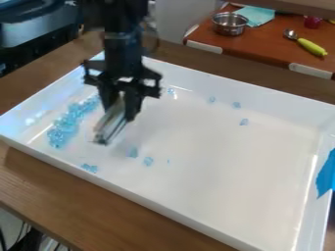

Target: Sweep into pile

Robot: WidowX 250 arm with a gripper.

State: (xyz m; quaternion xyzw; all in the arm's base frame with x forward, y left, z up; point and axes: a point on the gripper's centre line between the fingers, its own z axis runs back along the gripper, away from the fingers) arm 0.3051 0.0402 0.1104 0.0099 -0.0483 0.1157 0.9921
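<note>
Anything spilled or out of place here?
Nothing looks spilled: the loose translucent blue bits lie inside the white rectangular tray, likely just unswept. Odd: a jagged bright-blue patch, possibly tape, on its wall at picture right.

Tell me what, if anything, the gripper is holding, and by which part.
The gripper holds a pale, narrow tool by its upper part, leaving the lower end free, angled down over the tray. Its exact kind cannot be told.
</note>
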